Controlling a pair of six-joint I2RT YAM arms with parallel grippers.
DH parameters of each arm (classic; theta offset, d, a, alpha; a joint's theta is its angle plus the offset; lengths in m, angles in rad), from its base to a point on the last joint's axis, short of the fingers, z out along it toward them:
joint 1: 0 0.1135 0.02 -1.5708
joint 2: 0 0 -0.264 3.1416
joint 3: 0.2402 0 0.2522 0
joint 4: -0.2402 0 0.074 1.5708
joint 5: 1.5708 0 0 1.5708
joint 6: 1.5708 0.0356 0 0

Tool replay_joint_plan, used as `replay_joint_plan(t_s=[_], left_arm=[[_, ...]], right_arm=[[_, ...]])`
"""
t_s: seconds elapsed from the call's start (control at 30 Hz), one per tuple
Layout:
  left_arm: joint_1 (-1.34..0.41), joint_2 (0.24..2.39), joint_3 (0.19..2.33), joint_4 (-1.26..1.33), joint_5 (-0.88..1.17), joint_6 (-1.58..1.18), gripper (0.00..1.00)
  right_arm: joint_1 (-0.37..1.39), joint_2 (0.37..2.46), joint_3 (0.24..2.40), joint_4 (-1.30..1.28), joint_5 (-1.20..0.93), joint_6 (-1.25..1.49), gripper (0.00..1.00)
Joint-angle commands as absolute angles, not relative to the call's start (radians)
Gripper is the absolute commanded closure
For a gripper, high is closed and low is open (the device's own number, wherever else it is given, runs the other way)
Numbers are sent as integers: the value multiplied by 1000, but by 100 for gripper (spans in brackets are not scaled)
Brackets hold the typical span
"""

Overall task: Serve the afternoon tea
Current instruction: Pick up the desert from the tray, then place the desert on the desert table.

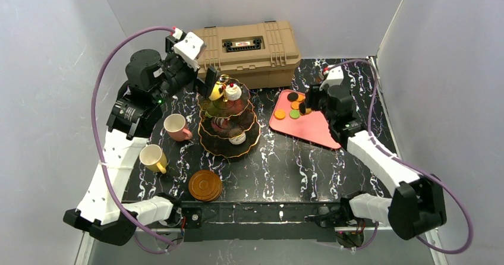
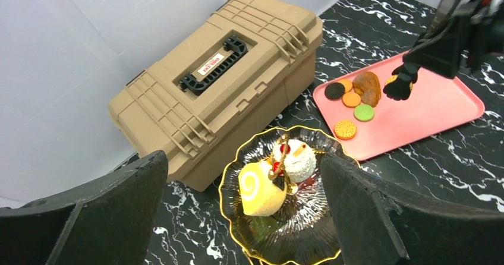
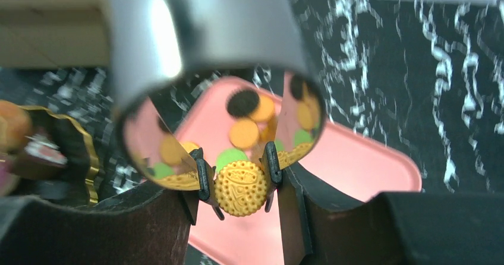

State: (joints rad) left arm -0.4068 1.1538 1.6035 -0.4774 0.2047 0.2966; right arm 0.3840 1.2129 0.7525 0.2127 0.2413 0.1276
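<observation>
Yellow biscuit (image 3: 241,189) pinched over the tray (image 1: 315,129)

The left gripper (image 2: 243,163) holds its matte black fingers (image 2: 89,217) spread wide near the top tier of the stand (image 1: 215,147), clear of it. The scalloped, gold-rimmed stand rises upright mid-table. Bare marble (image 1: 285,158) separates it from the glossy pink tray. There the right gripper (image 3: 239,179) pinches the round, embossed biscuit by its rim.

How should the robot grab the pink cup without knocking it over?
Probably by the rim, from straight above. The pink cup stands upright with its mouth open to the top, so one finger can go inside and one outside the wall. Pick the side away from its handle, which points toward the tiered stand. The open left pincer is the nearer one.
</observation>
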Motion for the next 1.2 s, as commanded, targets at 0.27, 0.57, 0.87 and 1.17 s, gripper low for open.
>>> replay_joint_plan(t_s=[0.27, 0.57, 0.87, 1.17], left_arm=[[-254, 1186, 1701, -528, 166, 161, 1], [-225, 1154, 1655, -536, 167, 146, 1], [-225, 1141, 1643, -525, 180, 144, 1], [-225, 1140, 1642, -516, 186, 140, 1]], right_arm=[[784, 1213, 1359, -59, 311, 128, 76], [976, 1374, 1548, -90, 353, 127, 73], [1020, 1409, 1547, -63, 368, 124, 57], [1020, 1393, 1533, -16, 370, 129, 35]])
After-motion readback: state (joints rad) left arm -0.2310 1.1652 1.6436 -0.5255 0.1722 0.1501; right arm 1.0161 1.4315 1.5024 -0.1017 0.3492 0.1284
